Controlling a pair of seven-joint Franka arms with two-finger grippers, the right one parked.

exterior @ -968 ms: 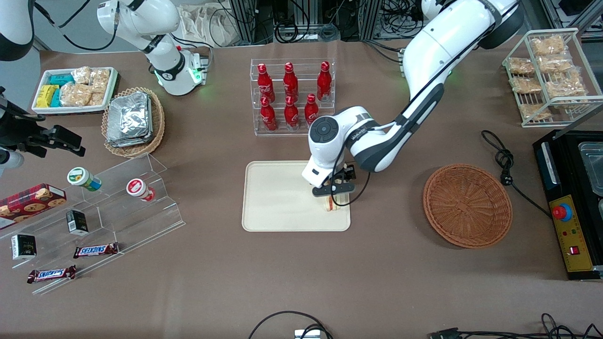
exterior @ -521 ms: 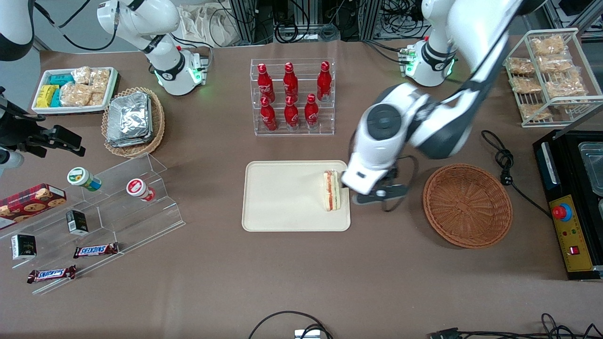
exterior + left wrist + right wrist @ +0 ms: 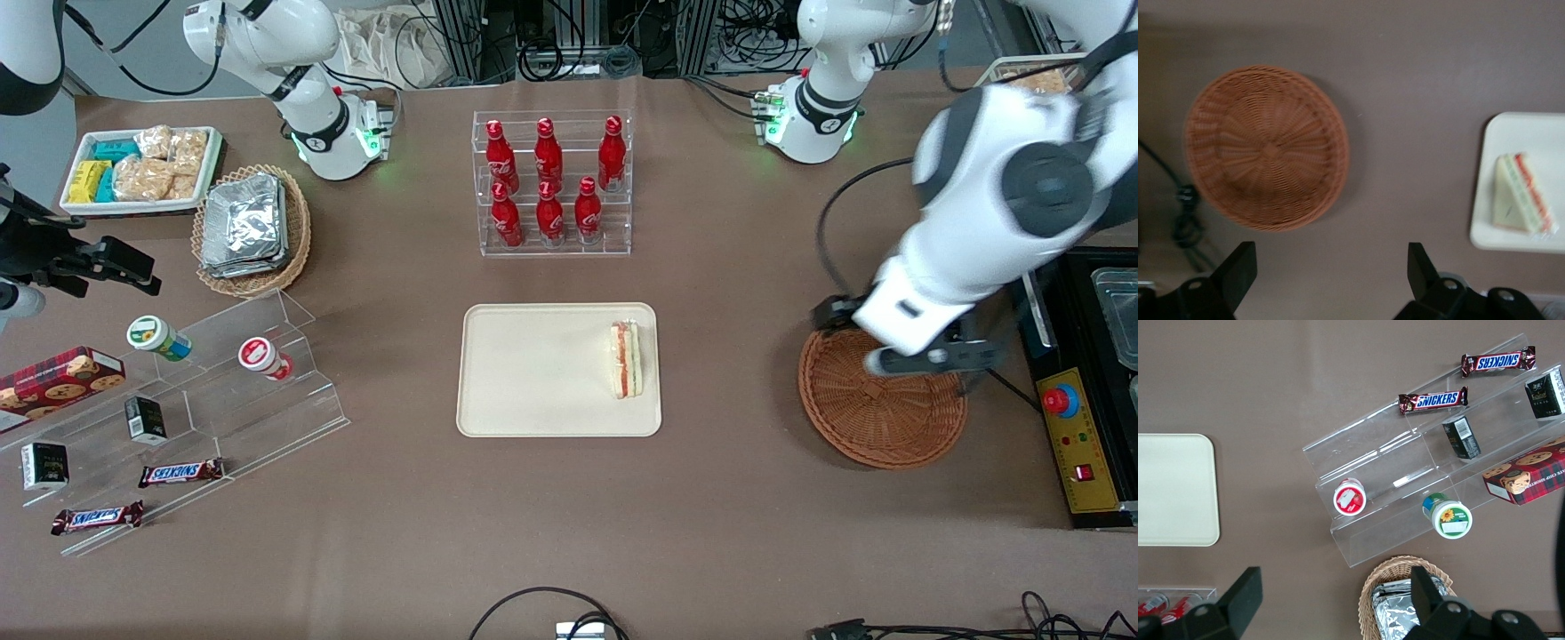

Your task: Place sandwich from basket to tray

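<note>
The sandwich lies flat on the cream tray, on the end of the tray nearest the working arm, its striped orange-red and green cut edge facing up. On a clock face laid over the tray as the front camera sees it, the wedge sits at about three o'clock, close to the rim but inside it. The wrist camera shows the same wedge midway along the tray's short end, with bare brown bench between tray and basket.

The working arm's hand hangs above the reddish-brown wicker basket, over the part of its rim at roughly one o'clock from the basket's centre. Its two black fingers stand wide apart and hold nothing; bench and basket show freely between them. The hand is well clear of the sandwich and the tray, toward the working arm's end of the bench.

The basket holds nothing that can be seen. A black cable loops on the bench just beside it, at about one o'clock, and a black control box with a red button sits at the basket's three o'clock. A clear rack of red bottles stands at the tray's twelve o'clock, farther from the front camera. Toward the parked arm's end lies a clear stepped stand with snack bars.
</note>
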